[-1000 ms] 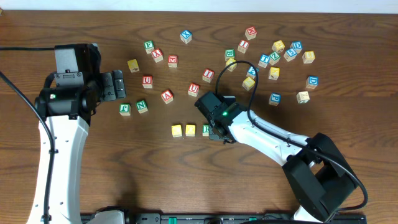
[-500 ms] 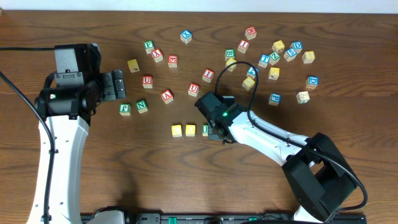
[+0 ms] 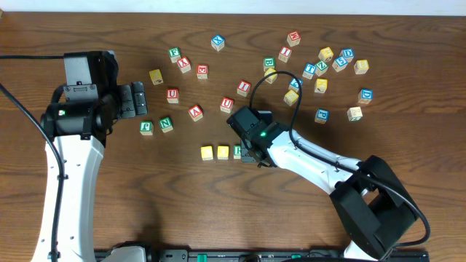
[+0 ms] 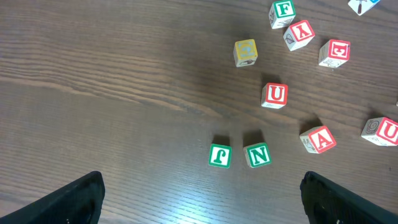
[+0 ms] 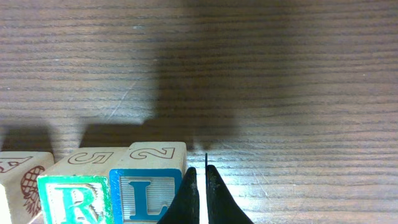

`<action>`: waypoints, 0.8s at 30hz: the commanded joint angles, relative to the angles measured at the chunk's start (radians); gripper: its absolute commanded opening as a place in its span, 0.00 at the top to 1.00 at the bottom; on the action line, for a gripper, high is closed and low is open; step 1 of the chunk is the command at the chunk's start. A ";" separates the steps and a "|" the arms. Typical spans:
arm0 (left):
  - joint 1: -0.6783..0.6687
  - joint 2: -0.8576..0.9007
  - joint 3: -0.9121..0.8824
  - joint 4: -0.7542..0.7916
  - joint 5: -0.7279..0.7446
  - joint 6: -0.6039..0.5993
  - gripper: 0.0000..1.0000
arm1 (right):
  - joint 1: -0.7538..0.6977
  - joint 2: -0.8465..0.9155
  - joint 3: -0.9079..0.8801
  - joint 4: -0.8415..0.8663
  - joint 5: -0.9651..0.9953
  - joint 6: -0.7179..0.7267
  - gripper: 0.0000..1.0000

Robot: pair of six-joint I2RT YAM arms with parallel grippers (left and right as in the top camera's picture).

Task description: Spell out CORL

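Lower centre of overhead view: row of four cubes on the wooden table (image 3: 145, 204).

From the left:
- first yellow cube (image 3: 207, 153)
- second yellow cube (image 3: 223, 153)
- R cube (image 3: 237, 151), partly covered by the right arm's head
- L cube (image 5: 147, 194), hidden from above. Seen at bottom left of right wrist view, touching the R cube's right side, numeral 2 on the adjoining face.

Right gripper (image 5: 202, 186): fingers pressed together, pinching nothing, tips low over the table at the L cube's right edge.

Left gripper (image 4: 205, 202): spread wide, empty, at upper left of overhead view, well apart from the row.

Centre of left wrist view: green J cube (image 4: 219, 155) and green N cube (image 4: 257, 155), side by side, not touching.

Other cubes (image 3: 320, 86) scattered across upper half of overhead view.
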 commanded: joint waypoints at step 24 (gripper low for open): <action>0.003 0.005 0.004 0.000 0.005 0.006 0.01 | -0.097 0.007 0.003 -0.027 0.147 -0.052 0.99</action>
